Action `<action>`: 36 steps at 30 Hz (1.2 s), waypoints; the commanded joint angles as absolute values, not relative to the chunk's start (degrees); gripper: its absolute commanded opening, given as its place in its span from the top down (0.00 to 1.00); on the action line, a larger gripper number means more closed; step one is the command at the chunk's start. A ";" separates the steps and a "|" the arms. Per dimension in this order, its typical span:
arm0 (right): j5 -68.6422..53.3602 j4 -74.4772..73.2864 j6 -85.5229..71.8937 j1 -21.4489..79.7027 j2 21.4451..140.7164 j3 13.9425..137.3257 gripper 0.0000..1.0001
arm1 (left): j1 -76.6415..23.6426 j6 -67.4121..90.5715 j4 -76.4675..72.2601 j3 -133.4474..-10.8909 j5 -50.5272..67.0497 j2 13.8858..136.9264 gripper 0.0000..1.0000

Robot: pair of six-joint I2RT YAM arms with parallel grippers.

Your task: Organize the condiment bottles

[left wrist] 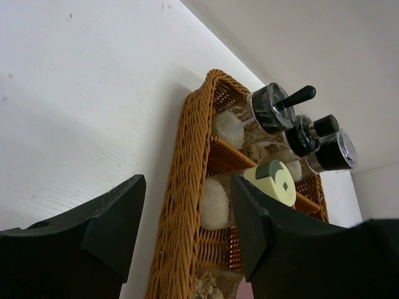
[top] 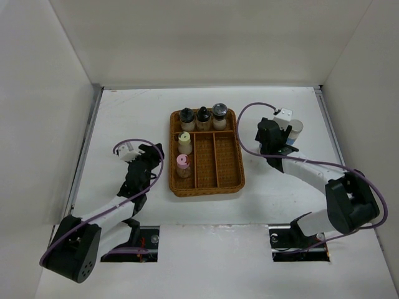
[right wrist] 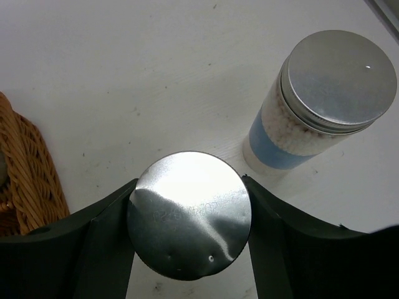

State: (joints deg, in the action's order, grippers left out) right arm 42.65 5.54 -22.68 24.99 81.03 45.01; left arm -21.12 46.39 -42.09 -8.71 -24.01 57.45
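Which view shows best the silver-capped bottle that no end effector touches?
The right wrist view: the bottle fills the upper right, its silver cap and blue band clear. The top view shows it small, partly hidden by the right arm. The left wrist view does not show it.

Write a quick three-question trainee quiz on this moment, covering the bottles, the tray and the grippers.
1. How many bottles stand in the tray?
2. True or false: the left gripper holds a bottle.
3. Fill in: the right gripper is closed on a bottle with a ____ cap.

Key: 1. Five. 2. False, it is open and empty. 3. Silver.
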 commanded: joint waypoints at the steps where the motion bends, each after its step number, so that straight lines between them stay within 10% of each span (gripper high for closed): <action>1: 44.46 11.77 -21.28 25.26 78.15 46.58 0.51 | -20.96 47.11 -46.32 -9.05 -23.38 58.01 0.45; 11: 44.32 16.77 -14.86 39.84 66.79 50.44 0.55 | -19.73 47.55 -46.32 -8.79 -22.94 58.01 0.45; 36: 33.13 22.68 -12.48 49.17 97.90 68.64 0.54 | -18.15 48.69 -46.32 -8.44 -20.92 58.01 0.45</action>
State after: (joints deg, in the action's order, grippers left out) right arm 31.18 15.79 -13.78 48.82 97.27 64.53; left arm -18.70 48.05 -43.16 -8.71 -21.76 58.33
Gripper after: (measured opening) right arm 0.682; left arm 0.549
